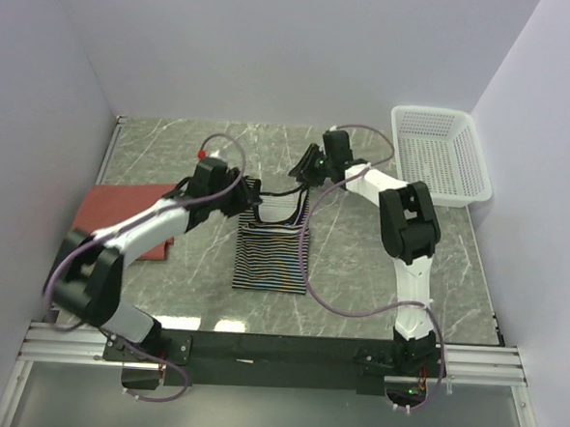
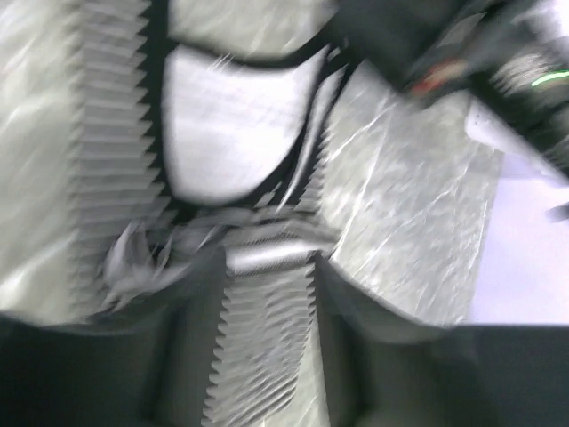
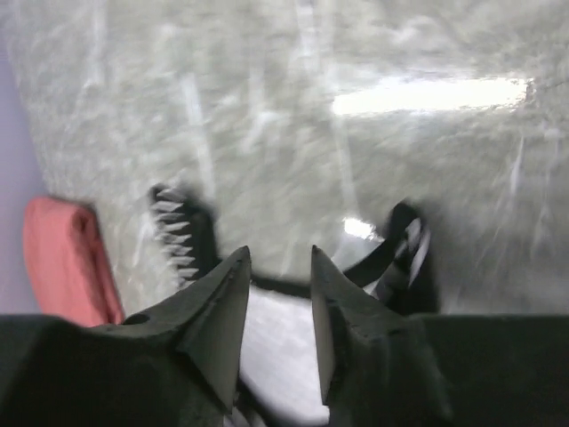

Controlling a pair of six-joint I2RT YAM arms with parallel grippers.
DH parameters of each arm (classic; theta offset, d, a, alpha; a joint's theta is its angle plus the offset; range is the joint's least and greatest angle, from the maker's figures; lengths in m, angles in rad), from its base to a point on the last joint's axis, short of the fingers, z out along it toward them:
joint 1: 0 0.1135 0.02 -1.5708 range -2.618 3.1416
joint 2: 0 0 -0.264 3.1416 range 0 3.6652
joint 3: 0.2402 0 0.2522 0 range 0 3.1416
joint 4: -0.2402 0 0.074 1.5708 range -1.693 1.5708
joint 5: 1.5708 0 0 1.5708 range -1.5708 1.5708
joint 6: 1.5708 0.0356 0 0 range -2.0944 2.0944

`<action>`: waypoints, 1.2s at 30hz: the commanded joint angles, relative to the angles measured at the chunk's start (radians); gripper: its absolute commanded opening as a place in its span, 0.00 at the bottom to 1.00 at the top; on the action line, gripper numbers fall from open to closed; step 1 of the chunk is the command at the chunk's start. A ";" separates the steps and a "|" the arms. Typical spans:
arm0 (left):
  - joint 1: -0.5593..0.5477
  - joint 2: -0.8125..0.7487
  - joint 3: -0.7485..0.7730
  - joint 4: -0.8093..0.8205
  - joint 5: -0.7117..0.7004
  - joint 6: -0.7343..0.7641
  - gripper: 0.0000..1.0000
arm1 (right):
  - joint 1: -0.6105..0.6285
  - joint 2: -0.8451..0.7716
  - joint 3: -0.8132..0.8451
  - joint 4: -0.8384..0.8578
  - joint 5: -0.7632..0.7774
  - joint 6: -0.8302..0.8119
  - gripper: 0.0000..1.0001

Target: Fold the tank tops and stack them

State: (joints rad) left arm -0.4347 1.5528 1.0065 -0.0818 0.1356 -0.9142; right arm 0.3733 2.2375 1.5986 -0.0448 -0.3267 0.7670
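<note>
Right wrist view: right gripper (image 3: 276, 311) fingers stand slightly apart, nothing btw them, just over the strap end of the unfolded striped tank top (image 1: 271, 256), which lies mid-table (image 1: 378, 268). Left gripper (image 1: 250, 198) is at the same straps; its view is too blurred, so cannot tell its state. Red tank top (image 1: 107, 203) lies at the left edge.

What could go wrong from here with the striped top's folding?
1. A black strap lies right beside the open right gripper. It could snag as the gripper lifts and rumple the striped tank top.
2. The left arm hangs over the folded red tank top and might drag it.
</note>
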 commanded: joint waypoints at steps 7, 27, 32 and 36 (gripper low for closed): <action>-0.022 -0.485 -0.376 -0.226 -0.129 -0.095 0.62 | 0.013 -0.482 -0.198 -0.202 0.164 -0.084 0.45; -0.208 -0.541 -0.641 -0.188 -0.082 -0.295 0.64 | 0.372 -1.141 -1.209 -0.080 0.121 0.239 0.51; -0.210 -0.507 -0.644 -0.184 -0.128 -0.302 0.61 | 0.415 -1.061 -1.237 0.012 0.132 0.301 0.51; -0.210 -0.479 -0.655 -0.164 -0.133 -0.296 0.57 | 0.427 -1.033 -1.278 0.074 0.195 0.370 0.50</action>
State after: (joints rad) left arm -0.6395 1.0454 0.3740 -0.2611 0.0467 -1.2091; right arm 0.7868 1.1805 0.3649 -0.0448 -0.2016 1.0645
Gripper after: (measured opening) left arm 0.576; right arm 0.507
